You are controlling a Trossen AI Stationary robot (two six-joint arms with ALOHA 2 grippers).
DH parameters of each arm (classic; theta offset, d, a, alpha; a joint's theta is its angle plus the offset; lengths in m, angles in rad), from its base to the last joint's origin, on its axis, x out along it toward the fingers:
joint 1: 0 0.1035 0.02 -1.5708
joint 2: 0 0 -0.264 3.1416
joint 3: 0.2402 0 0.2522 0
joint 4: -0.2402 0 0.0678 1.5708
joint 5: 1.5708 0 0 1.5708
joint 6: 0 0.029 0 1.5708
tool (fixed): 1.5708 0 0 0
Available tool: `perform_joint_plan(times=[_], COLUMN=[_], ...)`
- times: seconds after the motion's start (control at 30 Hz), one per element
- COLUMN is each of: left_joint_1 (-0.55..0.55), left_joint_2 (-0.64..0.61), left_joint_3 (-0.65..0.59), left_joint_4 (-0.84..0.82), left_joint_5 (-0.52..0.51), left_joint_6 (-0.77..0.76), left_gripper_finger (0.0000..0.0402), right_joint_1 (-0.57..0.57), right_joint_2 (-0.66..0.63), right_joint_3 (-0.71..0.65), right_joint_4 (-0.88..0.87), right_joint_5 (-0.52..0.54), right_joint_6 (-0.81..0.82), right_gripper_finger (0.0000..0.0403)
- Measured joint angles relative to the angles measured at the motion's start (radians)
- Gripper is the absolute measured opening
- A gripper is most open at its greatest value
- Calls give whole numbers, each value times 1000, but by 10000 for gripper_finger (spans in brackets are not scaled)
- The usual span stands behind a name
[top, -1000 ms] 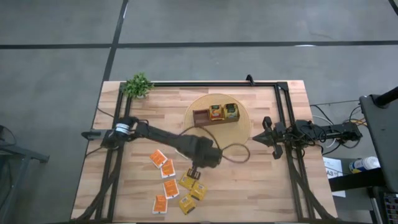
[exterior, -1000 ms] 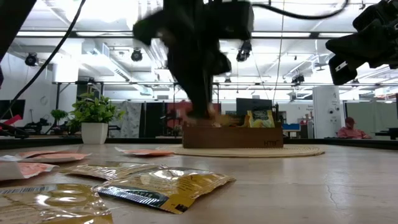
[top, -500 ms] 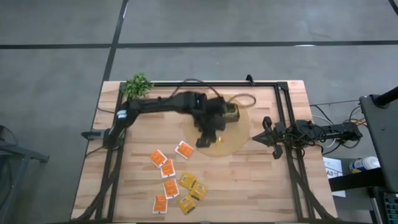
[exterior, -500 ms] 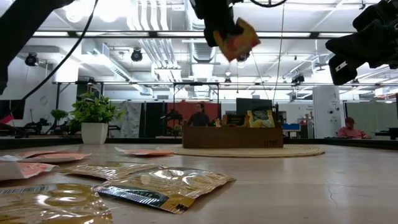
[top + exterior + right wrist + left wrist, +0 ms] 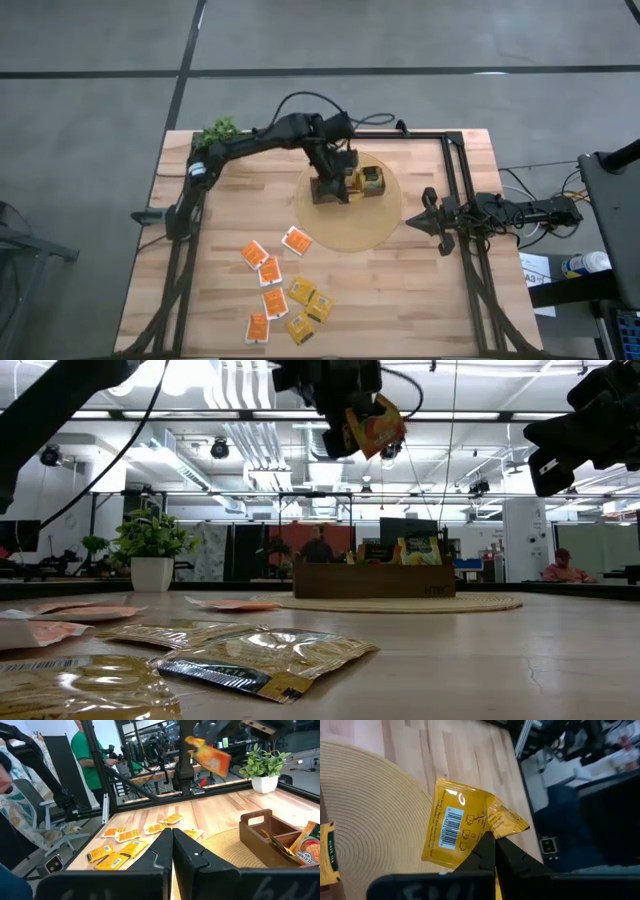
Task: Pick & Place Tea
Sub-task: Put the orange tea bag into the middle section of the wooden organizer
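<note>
My left gripper hangs shut on a yellow tea sachet high over the brown wooden box, which stands on a round woven mat. The low view shows the sachet well above the box. Sachets stand upright in the box. Several orange sachets and yellow sachets lie flat on the table nearer the near edge. My right gripper waits shut at the table's right side, beside the mat. My left gripper pinches the yellow sachet between its two fingers at a crumpled edge near one corner, coming from above and slanting well away from straight down. The sachet is lifted clear and hangs tilted below the fingers, over the mat and the box.
A small potted plant stands at the far left corner. A black frame runs along the table's far, left and right sides. Bare wood lies right of the loose sachets. People show in the room beyond the table.
My left gripper has taken a yellow sachet from the group near the near edge, lifted it high, and carried it toward the far edge, across the mat to above the box. An orange sachet that the arm covered now shows by the mat.
</note>
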State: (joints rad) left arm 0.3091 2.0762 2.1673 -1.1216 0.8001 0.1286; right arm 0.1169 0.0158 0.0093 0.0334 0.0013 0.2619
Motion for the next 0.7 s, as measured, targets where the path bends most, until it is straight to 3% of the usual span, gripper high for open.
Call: perform_joint_plan(times=[0.37,0.7], left_joint_1=[108,200], left_joint_2=[1,1], left_joint_3=[-102,-265], left_joint_4=[79,211], left_joint_5=[269,416], left_joint_6=[77,36], left_gripper_finger=[0,0], right_joint_1=[0,0], right_joint_2=[0,0], right_joint_3=[0,0], right_joint_4=[0,0], right_joint_5=[0,0], right_joint_6=[0,0], right_gripper_finger=[8,8])
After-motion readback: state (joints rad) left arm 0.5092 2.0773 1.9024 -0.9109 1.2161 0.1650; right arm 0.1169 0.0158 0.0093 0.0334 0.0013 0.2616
